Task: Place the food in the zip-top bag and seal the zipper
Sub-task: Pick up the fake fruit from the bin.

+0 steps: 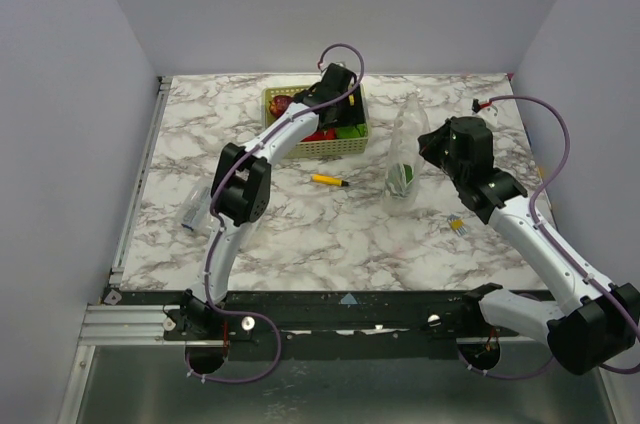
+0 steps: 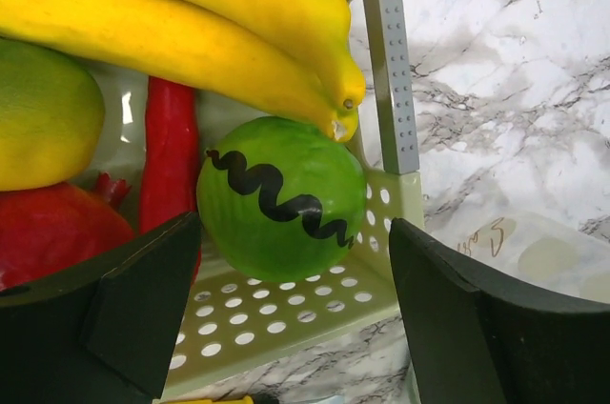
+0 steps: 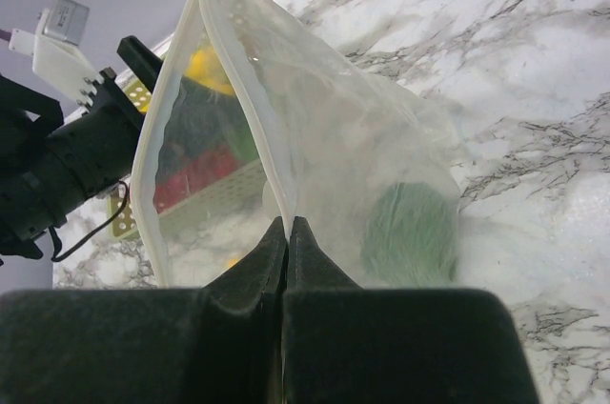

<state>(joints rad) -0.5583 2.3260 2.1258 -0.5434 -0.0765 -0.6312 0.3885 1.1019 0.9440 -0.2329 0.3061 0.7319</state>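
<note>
**Left end effector** (image 2: pixel 291 266): fingers apart, one on either side of a green round fruit (image 2: pixel 281 196) marked with a black squiggle. The fruit sits in a corner of the mesh basket (image 2: pixel 391 70). No contact is visible.

**Right end effector** (image 3: pixel 288 237): fingers pressed together on the edge of the zip-top bag (image 3: pixel 315 128). The bag is held up over the surface (image 1: pixel 300 234), to the right of the basket, with one green piece (image 3: pixel 412 231) low inside it.

Risks noted:
1. The fruit is round and glossy. Closing off its middle would likely squirt it against the basket wall.
2. The tip of the banana bunch (image 2: pixel 191 13) lies at the fruit's upper edge. A straight lift may snag it, dragging the bunch or tipping the light basket.
3. The bag is gripped at one point only. Its mouth appears narrow, though the wrist view does not settle how far it gapes. A fruit lowered onto the rim could fold the film shut or pull it from the clamp.
4. The zipper is unsealed, and most of the food is in the basket.
</note>
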